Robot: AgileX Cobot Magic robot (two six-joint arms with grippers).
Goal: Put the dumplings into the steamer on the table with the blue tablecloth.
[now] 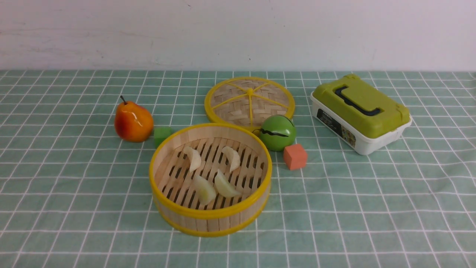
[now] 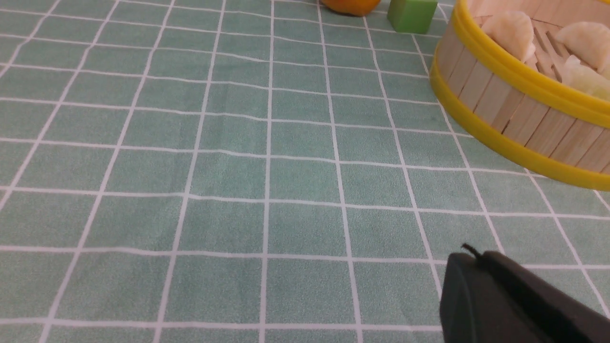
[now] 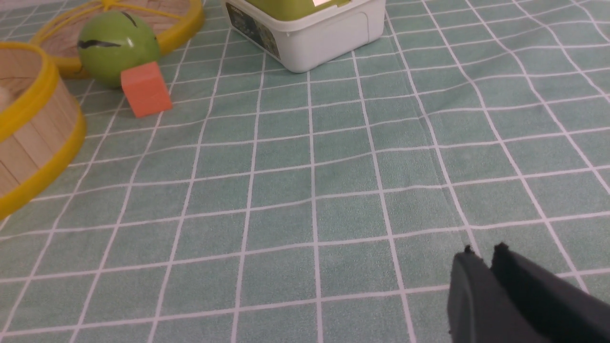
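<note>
Several cream-white dumplings [image 1: 204,189] lie on the slatted floor of the steamer [image 1: 210,216], a round bamboo basket with yellow rims standing mid-table on the blue tablecloth [image 1: 74,186]. Neither arm shows in the front view. In the left wrist view my left gripper [image 2: 469,255] is shut and empty, low over bare cloth, apart from the steamer [image 2: 500,114] in which dumplings [image 2: 512,31] show. My right gripper [image 3: 482,251] hovers over bare cloth with its fingers together but for a thin slit at the tips, holding nothing. The steamer [image 3: 33,138] is well off to its side.
The flat woven lid [image 1: 249,100] lies behind the steamer. A green ball [image 1: 277,132] and an orange cube [image 1: 295,156] sit to its right. A pear [image 1: 133,121] and a green cube [image 1: 162,134] sit to its left. A green-lidded white box [image 1: 360,111] stands at the back right.
</note>
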